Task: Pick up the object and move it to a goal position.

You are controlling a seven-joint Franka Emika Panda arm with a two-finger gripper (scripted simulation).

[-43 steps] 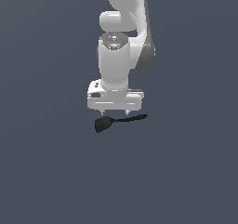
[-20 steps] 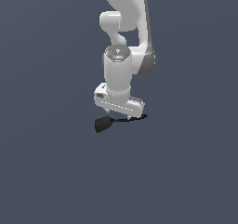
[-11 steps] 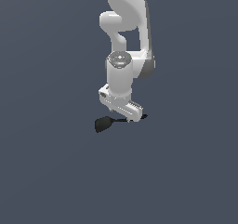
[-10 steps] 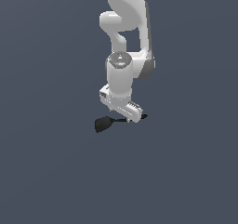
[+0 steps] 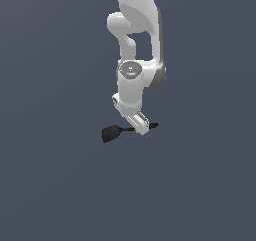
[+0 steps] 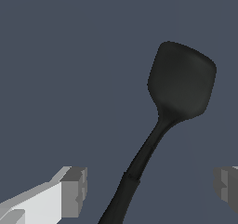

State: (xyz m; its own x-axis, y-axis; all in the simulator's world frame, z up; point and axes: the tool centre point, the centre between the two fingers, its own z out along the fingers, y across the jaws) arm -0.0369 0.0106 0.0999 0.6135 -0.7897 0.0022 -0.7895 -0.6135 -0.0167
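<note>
The black spatula [image 5: 111,133] lies flat on the dark floor, its broad head toward the exterior view's left and its thin handle toward the exterior view's right. My gripper [image 5: 141,128] hangs straight down over the handle, low and close to it. In the wrist view the spatula [image 6: 181,81] takes up only part of the frame. Its handle runs between my two grey fingertips [image 6: 75,191], which stand far apart on either side without touching it. My gripper [image 6: 149,190] is open and empty.
The floor [image 5: 60,185] is a plain dark grey-blue surface. Nothing else shows on it in either view. The white arm [image 5: 137,30] rises straight above the spatula.
The hand has turned about its vertical axis, so the fingers now straddle the handle crosswise, and it has sunk slightly. The spatula has not moved.
</note>
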